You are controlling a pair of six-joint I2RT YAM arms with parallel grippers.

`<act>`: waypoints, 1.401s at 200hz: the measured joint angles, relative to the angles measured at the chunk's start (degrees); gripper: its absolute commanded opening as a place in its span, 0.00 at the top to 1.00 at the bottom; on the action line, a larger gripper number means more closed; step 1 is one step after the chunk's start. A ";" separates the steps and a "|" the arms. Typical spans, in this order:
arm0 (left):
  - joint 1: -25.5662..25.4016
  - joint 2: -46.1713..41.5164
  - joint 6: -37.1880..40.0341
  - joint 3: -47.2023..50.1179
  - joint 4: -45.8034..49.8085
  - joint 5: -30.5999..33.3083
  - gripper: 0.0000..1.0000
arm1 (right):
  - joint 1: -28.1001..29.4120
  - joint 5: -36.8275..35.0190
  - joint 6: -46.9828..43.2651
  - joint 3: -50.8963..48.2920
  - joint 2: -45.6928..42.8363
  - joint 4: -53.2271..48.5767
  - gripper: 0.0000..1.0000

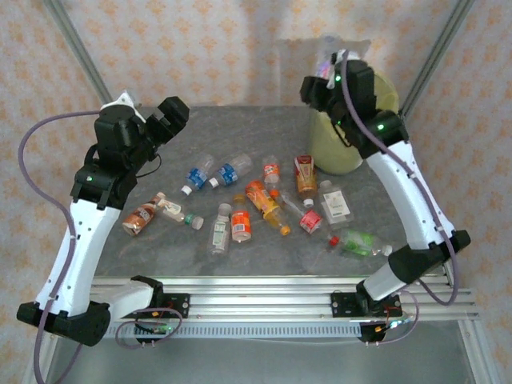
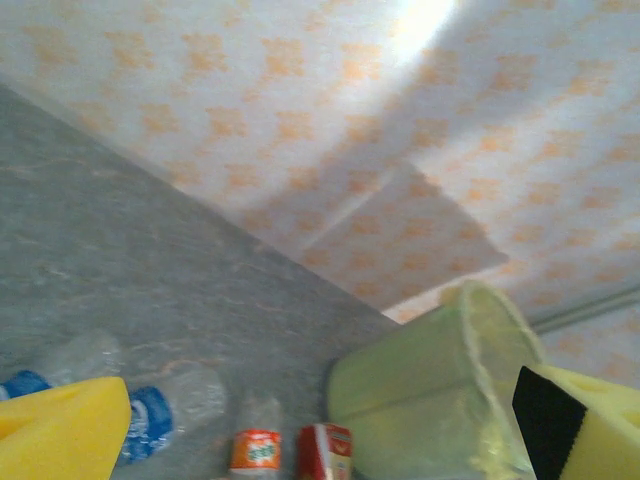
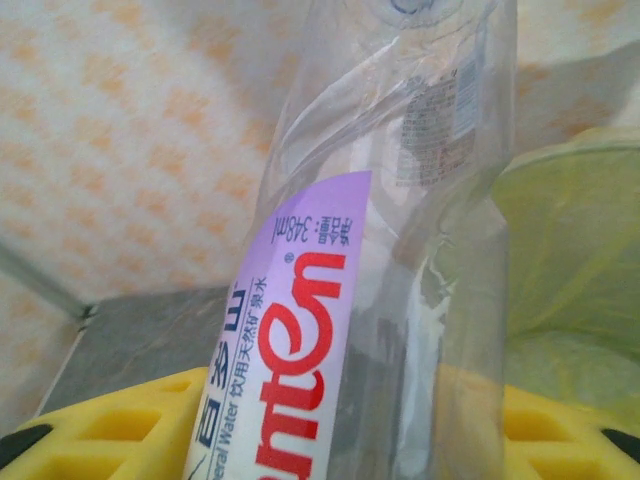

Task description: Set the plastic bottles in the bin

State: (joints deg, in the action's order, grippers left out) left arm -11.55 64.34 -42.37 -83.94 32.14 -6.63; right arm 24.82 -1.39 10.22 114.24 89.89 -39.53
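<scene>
Standing nearly upright out of the right gripper (image 1: pixel 333 70), whose yellow fingers (image 3: pixel 120 430) clamp its lower body, a clear bottle (image 3: pixel 380 250) leans slightly right, up by the rim of the bin (image 1: pixel 340 144). Its purple label (image 3: pixel 300 340) reads "348mL" and "eral Water", and the red letters "nten" are cut off below; its top end is cropped. The left gripper (image 1: pixel 174 114) hangs with fingers wide apart over the table (image 1: pixel 240 128), where other bottles (image 1: pixel 256 204) lie scattered.

Bin (image 2: pixel 430 400) at rt, bottles (image 2: pixel 150 420) beside, end effector (image 2: pixel 320 428) spread wide
</scene>
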 measured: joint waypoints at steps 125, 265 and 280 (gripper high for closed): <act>0.00 -1.36 3.89 7.04 1.46 14.25 0.00 | -15.21 3.17 -2.62 36.06 33.03 -21.20 0.80; 0.00 -1.33 4.59 10.97 4.96 20.68 0.00 | -18.60 10.67 -9.75 36.00 44.02 -31.26 0.64; 0.00 -1.33 4.59 11.28 5.33 21.00 0.00 | -18.60 11.78 -10.36 36.00 45.00 -31.93 0.63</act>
State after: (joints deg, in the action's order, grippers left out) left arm -11.55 63.00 -37.78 -72.66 37.47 14.37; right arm 6.22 10.39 -0.14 150.23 134.89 -71.46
